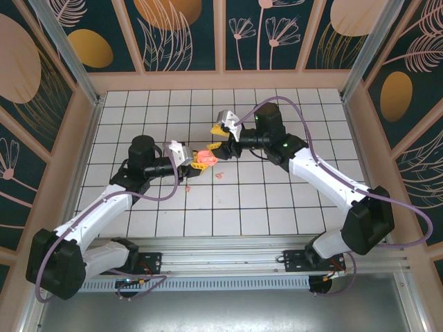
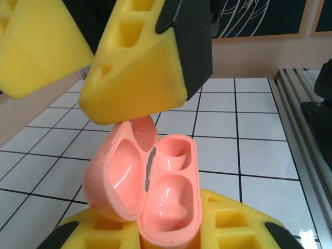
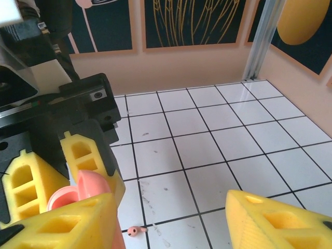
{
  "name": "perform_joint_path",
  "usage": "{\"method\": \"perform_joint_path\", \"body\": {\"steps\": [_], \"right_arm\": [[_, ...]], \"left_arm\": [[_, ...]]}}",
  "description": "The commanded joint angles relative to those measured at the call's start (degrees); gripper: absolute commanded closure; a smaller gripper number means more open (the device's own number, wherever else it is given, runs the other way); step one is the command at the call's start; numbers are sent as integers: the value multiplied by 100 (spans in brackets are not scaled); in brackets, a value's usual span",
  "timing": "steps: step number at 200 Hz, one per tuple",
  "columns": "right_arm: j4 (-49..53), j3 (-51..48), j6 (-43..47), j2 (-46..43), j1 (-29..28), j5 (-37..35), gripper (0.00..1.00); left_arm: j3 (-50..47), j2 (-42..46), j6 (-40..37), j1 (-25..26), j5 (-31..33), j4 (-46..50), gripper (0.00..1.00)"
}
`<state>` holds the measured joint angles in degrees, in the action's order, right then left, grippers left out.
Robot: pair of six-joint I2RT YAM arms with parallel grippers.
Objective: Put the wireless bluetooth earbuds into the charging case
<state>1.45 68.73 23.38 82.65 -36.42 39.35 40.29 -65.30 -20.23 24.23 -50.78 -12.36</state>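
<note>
Firmly, the left pincer is clamped on a salmon-pink rounded plastic charging case and holds it above the white tiled surface. The case is open, with its lid swung to one side and its two glossy wells facing the left wrist camera. Just above it the right pincer hovers with its yellow foam fingers spread apart, gripping nothing. One finger is close over the lid's edge. A tiny pink plastic earbud lies on the surface just on the near side of both pincers, apart from the case. A second small pink bit lies farther left, beside the left arm's cable.
</note>
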Motion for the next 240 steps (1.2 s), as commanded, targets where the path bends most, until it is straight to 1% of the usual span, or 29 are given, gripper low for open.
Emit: {"method": "perform_joint_path", "body": {"steps": [1,20,35,51,67,84,109,118,143,164,193,213,240], "right_arm": [[-79,-97,-170,46,37,-268,42],[-130,-136,-360,59,60,-258,41],[-188,-209,-503,71,91,-227,40],[-188,-232,-617,100,118,-209,40],[-133,-228,-718,132,128,-211,40],[-65,-240,-768,128,151,-52,39],[60,-229,-775,120,280,738,38],[127,-196,-789,136,316,896,38],[383,-80,-740,196,341,875,38],[395,-46,-751,244,363,789,39],[554,99,-769,316,364,1014,44],[716,142,-726,337,364,1123,47],[771,157,-728,361,356,1455,49]], "left_arm": [[210,-109,305,14,-314,-382,90],[161,-296,722,20,-356,-654,90],[152,-524,1040,21,-531,-804,90],[41,-686,1606,20,-736,-1398,90],[-132,-721,1972,17,-739,-1983,90],[-119,-745,1965,20,-703,-2006,90],[-10,-791,1765,19,-733,-1820,90],[37,-805,1662,20,-741,-1711,90],[109,-818,1541,21,-771,-1616,90],[124,-746,1462,20,-780,-1580,90],[168,-651,1250,13,-792,-1403,91],[248,-608,1101,20,-802,-1206,91],[271,-541,1019,14,-795,-1120,91]]}}
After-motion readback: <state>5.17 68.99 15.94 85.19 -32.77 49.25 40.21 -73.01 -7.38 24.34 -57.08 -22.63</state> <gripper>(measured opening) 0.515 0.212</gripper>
